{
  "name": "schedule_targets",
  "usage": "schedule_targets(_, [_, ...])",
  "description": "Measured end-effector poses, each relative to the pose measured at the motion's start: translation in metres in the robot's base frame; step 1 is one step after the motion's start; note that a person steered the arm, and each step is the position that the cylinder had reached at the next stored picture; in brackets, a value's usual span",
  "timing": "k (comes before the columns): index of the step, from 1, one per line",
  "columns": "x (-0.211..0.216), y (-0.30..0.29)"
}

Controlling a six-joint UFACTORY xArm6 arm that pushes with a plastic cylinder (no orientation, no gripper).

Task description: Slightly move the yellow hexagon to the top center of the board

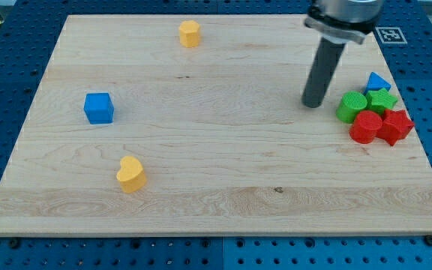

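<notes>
Nothing done yet — my tip point(313, 103), a bare rod tool grasping nothing, stands far right of the untouched yellow hexagon point(190, 33).

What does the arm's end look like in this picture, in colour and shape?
The arm ends in a straight, dark grey round rod; my tip is its plain blunt lower end. Above the rod sits a wider collar, dark with a silver ring. No cables or markings show.
</notes>
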State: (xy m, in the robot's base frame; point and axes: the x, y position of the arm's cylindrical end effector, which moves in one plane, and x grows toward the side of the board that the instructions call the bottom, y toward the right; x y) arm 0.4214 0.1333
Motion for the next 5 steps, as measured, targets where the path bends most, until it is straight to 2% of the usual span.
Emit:
schedule_targets(2, [-0.005,-0.085])
schedule_targets(4, [-0.036,-0.164])
schedule_targets(5, [-0.036,-0.164])
